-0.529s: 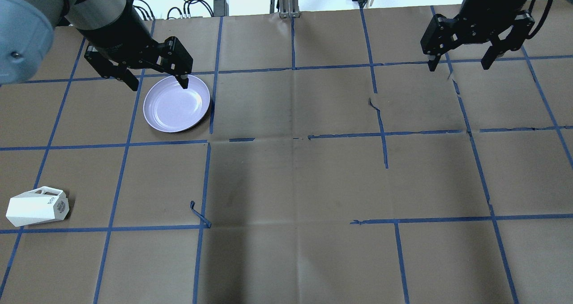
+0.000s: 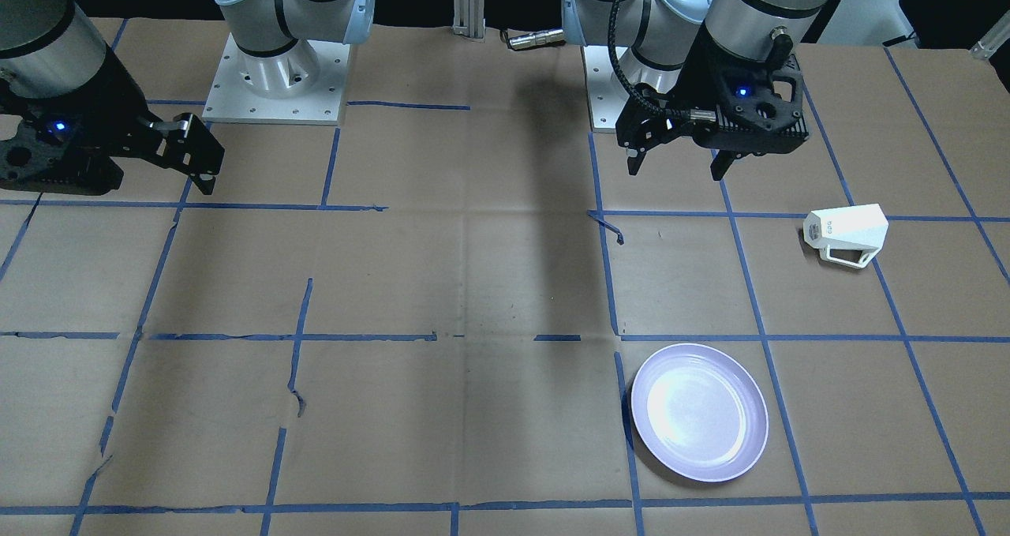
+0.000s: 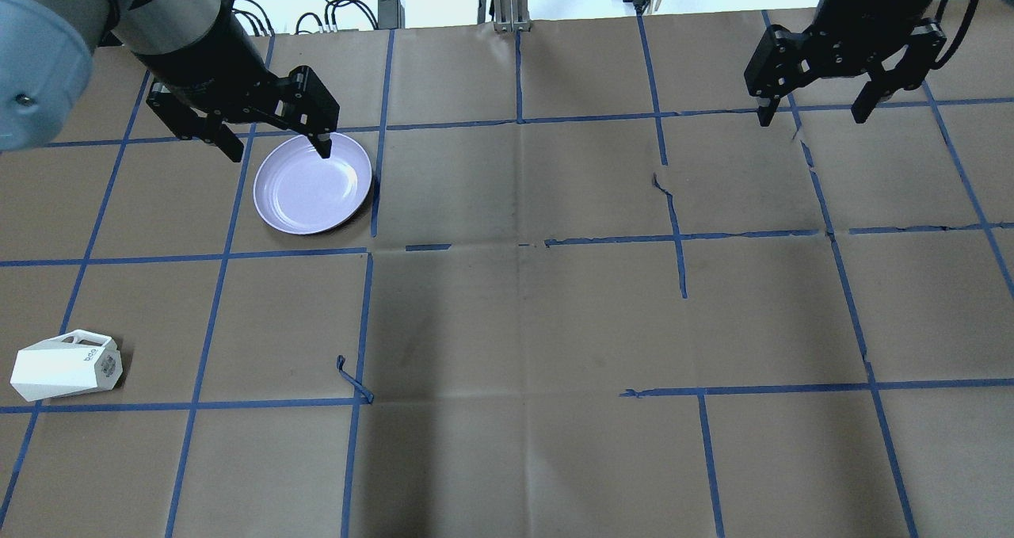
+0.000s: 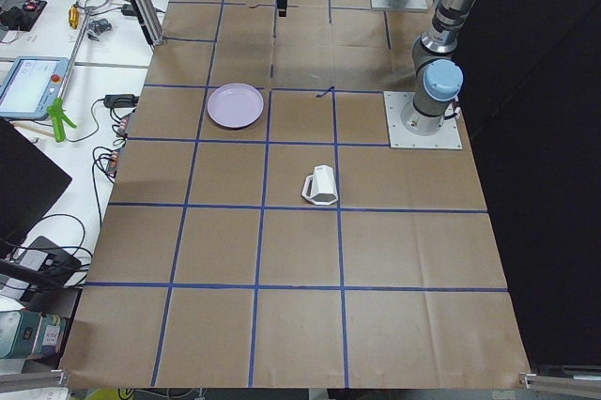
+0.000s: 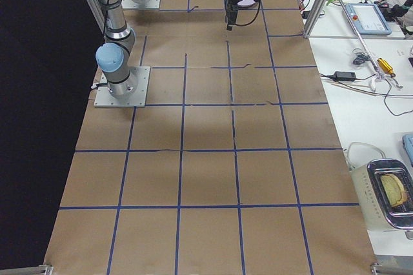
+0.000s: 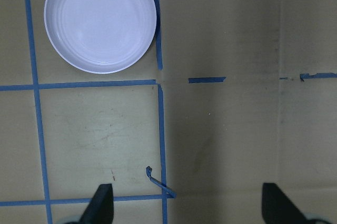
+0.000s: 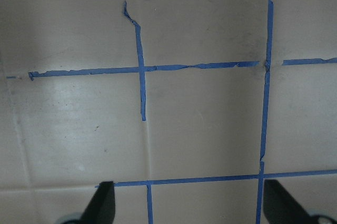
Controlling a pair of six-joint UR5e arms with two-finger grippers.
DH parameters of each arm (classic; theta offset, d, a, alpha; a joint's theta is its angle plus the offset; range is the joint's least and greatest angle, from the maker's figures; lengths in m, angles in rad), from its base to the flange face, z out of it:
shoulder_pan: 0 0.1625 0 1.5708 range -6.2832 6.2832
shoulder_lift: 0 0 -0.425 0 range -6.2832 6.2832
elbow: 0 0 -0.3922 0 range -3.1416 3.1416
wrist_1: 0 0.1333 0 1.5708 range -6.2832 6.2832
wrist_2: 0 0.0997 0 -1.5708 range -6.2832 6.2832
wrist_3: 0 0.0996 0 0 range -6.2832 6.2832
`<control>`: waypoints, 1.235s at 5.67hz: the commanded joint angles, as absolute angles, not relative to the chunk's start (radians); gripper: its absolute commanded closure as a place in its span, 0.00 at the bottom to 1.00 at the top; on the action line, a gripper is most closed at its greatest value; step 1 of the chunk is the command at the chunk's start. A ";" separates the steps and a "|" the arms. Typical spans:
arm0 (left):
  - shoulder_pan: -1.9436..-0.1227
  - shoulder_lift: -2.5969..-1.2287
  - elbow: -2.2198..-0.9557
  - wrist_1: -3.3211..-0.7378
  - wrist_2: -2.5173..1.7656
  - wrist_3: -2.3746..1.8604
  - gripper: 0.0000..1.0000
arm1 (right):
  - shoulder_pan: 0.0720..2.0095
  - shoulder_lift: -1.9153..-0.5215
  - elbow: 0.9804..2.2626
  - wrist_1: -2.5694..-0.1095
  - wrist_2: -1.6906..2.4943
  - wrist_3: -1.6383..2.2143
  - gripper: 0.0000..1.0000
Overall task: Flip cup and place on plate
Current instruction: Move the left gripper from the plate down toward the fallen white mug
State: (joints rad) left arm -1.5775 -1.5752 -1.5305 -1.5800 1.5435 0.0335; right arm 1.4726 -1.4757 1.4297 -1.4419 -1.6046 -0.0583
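Observation:
The white faceted cup (image 3: 63,365) lies on its side near the table's left front, with its handle towards the far edge and its printed base towards the right; it also shows in the front-facing view (image 2: 846,232) and the exterior left view (image 4: 320,186). The lavender plate (image 3: 312,183) sits empty further back, and shows in the front-facing view (image 2: 699,412) and the left wrist view (image 6: 100,20). My left gripper (image 3: 280,154) hangs open and empty high above the table, far from the cup. My right gripper (image 3: 810,119) hangs open and empty at the far right.
A curl of lifted blue tape (image 3: 352,379) sticks up near the table's middle front. The arm bases (image 2: 276,70) stand at the robot's side. Cables and a power brick (image 3: 388,7) lie beyond the far edge.
My left gripper has shifted slightly to the left in the overhead view. The cup, the plate and the right arm have not moved.

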 commanded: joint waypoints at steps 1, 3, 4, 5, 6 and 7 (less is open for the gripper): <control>-1.493 -1.563 -1.510 -1.592 1.572 0.131 0.02 | 1.473 -1.476 1.430 -1.442 -1.605 -0.058 0.00; -1.283 -1.505 -1.509 -1.646 1.569 0.347 0.02 | 1.473 -1.476 1.430 -1.442 -1.605 -0.058 0.00; -1.155 -1.493 -1.509 -1.673 1.571 0.468 0.02 | 1.473 -1.476 1.430 -1.442 -1.605 -0.058 0.00; -1.012 -1.497 -1.506 -1.674 1.563 0.561 0.02 | 1.473 -1.476 1.430 -1.442 -1.605 -0.058 0.00; -0.897 -1.520 -1.506 -1.674 1.562 0.695 0.02 | 1.473 -1.476 1.430 -1.442 -1.605 -0.058 0.00; -0.808 -1.560 -1.515 -1.672 1.531 0.762 0.02 | 1.473 -1.476 1.430 -1.442 -1.605 -0.058 0.00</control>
